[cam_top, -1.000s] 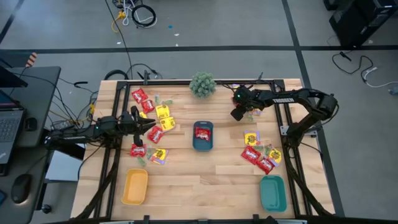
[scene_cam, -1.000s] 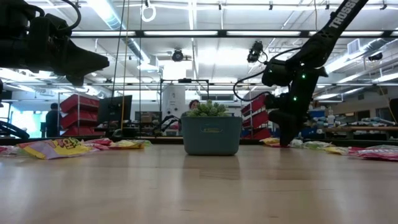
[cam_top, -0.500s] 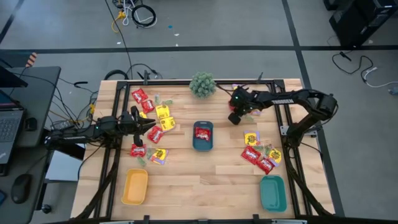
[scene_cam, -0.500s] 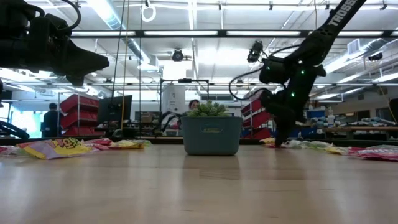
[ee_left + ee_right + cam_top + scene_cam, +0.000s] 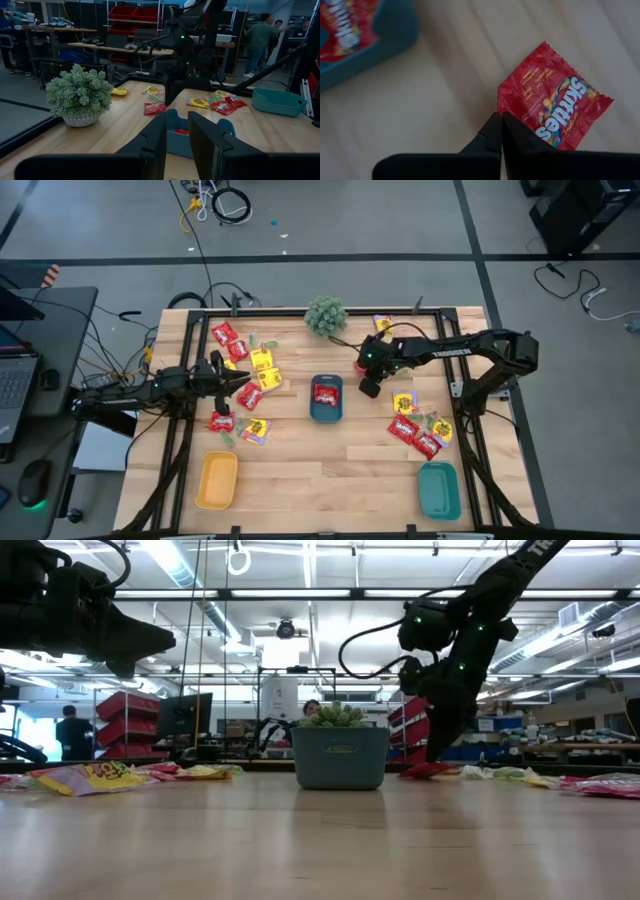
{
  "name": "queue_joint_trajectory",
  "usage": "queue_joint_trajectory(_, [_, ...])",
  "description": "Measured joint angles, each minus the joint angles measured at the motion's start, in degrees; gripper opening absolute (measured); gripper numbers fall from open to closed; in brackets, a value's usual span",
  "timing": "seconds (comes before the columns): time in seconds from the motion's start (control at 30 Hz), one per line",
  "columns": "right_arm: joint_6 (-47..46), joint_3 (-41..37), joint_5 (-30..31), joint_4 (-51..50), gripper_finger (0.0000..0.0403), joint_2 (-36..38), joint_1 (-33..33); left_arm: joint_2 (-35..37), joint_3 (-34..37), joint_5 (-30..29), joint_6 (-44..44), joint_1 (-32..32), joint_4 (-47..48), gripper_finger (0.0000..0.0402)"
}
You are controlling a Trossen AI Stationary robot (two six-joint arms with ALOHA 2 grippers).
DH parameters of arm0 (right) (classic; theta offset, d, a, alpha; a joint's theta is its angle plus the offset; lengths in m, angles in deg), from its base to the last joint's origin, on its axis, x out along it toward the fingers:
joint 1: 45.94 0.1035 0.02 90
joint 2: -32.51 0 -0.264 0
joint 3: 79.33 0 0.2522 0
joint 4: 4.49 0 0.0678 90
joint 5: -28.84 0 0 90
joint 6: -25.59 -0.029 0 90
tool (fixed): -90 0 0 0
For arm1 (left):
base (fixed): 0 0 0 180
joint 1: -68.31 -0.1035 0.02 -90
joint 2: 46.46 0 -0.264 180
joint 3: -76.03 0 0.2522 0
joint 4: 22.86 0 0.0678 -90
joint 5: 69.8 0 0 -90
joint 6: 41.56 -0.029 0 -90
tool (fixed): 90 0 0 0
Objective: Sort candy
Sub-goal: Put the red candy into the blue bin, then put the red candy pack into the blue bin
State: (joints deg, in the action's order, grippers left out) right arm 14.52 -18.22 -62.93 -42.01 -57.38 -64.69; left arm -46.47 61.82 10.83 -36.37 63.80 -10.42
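Heads up: your right end effector (image 5: 366, 385) just snapped together on corner of red candy packet (image 5: 555, 110), now carrying it from far side toward centre teal tray (image 5: 327, 410). Left end effector (image 5: 240, 383) idle, fingers slightly apart, above left pile.

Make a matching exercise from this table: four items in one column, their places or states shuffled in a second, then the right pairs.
1. Right gripper
2. Yellow tray
3. Plant ball
4. Middle teal tray

A. table's far edge
B. holds one red packet
C. shut on the corner of a red Skittles packet
D. near left corner

Pairs: 1-C, 2-D, 3-A, 4-B
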Motion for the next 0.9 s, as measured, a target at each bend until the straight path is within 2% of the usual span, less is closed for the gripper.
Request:
queue_joint_trajectory(0.1, [-2.46,0.0,3.3,-0.02,0.0005,0.0,1.94,0.0,0.0,0.0,0.0,0.01,0.0,0.008])
queue_joint_trajectory(0.2, [-3.19,0.0,5.91,-0.2,0.0026,0.0,3.28,0.0,0.0,0.0,0.0,0.01,0.0,0.008])
queue_joint_trajectory(0.5, [-5.69,0.02,9.65,0.83,0.0155,-0.52,4.06,0.0,0.02,0.0,0.02,0.01,0.0,0.008])
queue_joint_trajectory(0.6, [-4.24,-0.05,11.29,1.76,0.0183,-2.88,3.84,-0.1,0.02,0.0,0.02,0.01,0.01,0.008])
queue_joint_trajectory(0.77, [-1.97,0.17,14.35,3.72,0.0192,-8.02,3.05,-1.15,0.02,-0.01,0.07,0.0,-0.01,0.008])
queue_joint_trajectory(0.9, [-2.04,0.09,15.64,4.14,0.0157,-7.73,3.07,-2.22,0.02,-0.03,1.1,0.02,-0.03,0.008])
